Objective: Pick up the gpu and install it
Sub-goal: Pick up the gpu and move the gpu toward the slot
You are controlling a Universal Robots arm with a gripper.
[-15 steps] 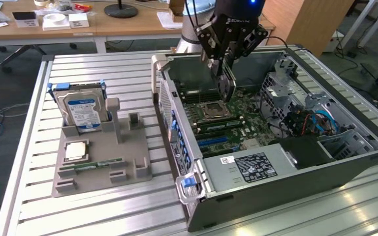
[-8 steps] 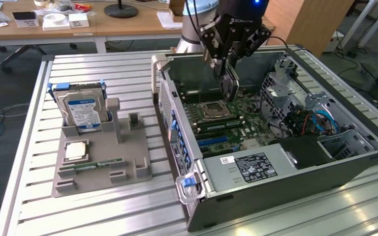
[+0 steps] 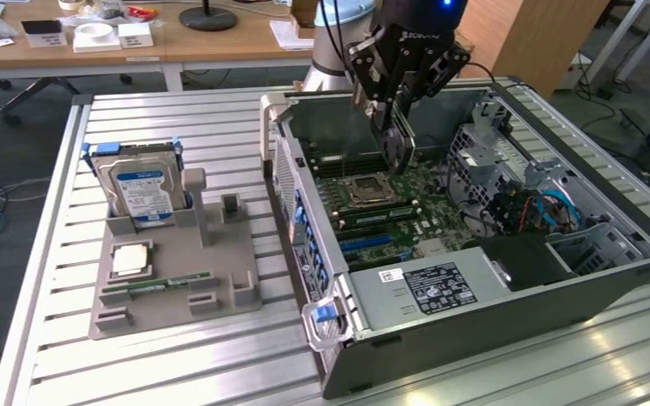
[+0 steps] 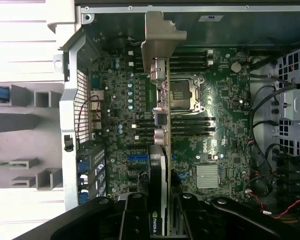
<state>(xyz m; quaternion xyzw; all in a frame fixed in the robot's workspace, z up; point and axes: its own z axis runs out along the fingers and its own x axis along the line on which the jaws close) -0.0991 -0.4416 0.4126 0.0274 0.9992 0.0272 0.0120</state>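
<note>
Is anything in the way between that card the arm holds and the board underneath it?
Nothing visible. The gripper holds the gpu edge-down inside the open computer case, with only the motherboard below it.

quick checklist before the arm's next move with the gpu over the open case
1. Grip on the card: ok. The gripper is closed on the gpu, which hangs below it.
2. Card over the open case: ok. It hangs above the motherboard, near the cpu socket.
3. Card seated in a slot: not ok. It is held in the air above the board.
4. Card lined up with the blue slots: not ok.
5. Cables apart from the card: ok. They lie by the drive bays, toward the exterior view's right.
</note>
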